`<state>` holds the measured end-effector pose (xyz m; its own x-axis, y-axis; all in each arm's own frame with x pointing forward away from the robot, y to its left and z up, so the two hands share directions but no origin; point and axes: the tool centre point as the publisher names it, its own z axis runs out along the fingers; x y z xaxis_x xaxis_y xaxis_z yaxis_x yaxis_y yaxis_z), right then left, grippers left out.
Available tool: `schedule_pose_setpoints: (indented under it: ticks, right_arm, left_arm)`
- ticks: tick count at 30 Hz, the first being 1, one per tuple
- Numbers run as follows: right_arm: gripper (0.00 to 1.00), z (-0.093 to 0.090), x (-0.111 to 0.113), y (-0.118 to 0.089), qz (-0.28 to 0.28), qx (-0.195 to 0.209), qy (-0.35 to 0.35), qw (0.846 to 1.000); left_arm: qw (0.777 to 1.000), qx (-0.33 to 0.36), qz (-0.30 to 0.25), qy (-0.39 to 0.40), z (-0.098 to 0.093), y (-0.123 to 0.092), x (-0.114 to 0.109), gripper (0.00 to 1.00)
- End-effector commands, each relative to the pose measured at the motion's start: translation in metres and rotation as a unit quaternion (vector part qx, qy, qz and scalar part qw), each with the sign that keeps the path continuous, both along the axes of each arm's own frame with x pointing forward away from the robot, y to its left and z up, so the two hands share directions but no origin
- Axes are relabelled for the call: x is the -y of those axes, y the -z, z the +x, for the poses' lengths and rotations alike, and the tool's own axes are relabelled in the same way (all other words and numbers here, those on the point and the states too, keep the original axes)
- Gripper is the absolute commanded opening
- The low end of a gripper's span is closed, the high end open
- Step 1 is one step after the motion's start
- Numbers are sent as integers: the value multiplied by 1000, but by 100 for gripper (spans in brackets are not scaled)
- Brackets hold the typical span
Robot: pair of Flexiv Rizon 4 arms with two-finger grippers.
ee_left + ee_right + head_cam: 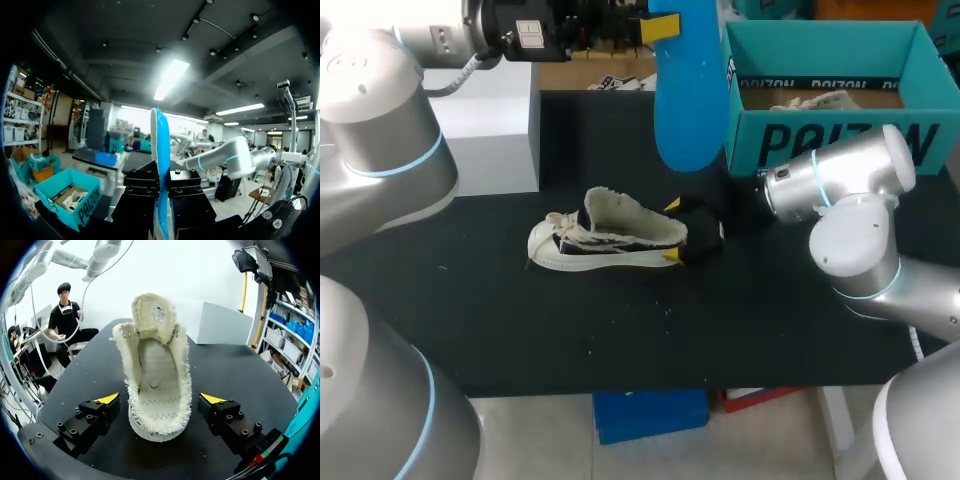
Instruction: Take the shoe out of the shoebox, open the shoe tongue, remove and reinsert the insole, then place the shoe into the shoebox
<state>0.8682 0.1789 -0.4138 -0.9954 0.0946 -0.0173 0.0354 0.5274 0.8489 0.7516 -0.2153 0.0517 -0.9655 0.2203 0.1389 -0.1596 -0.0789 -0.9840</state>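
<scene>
Left arm (380, 140): in from the left edge, wrist stretched level along the far side of the table (570, 340) toward the middle. At its end, left gripper (665, 27) pinched on the blue insole (690, 90), both fingers pressed against its two faces. In the left wrist view, same clamp seen edge-on: black finger blocks of the left gripper (164, 192) tight either side of the thin insole (160, 145), held upright between them. From the head view, insole hanging lengthwise above the far part of the table, just left of the teal shoebox (820, 130).

Right arm (850, 200): in from the near right, joints folded, forearm pointed left and low over the black table top. Right gripper (672, 231) at the heel of the shoe (605, 240), fingers spread wide. In the right wrist view, right gripper (160, 399) with a yellow tip on each side of the heel, a clear gap between each tip and the shoe (157, 385).

Shoe upright on its sole at mid-table, toe to the left, heel to the right, tongue (152, 315) stood up and the inside laid bare.

Shoebox open at the far right, something pale inside, too unclear to name. White block (485, 130) at the far left.
</scene>
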Motion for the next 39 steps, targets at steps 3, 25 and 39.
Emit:
schedule_pose_setpoints:
  ticks: [3,25,39]
  right_arm:
    - [100,1,-3,10,47,-2,-3,999]
    - [100,7,3,-10,-58,39,-12,997]
    - [100,11,-5,-24,-287,70,-63,953]
  left_arm:
    - [1000,1,-1,-2,0,1,1,0]
    - [1000,1,-1,-2,0,1,1,0]
    - [1000,1,-1,-2,0,1,1,0]
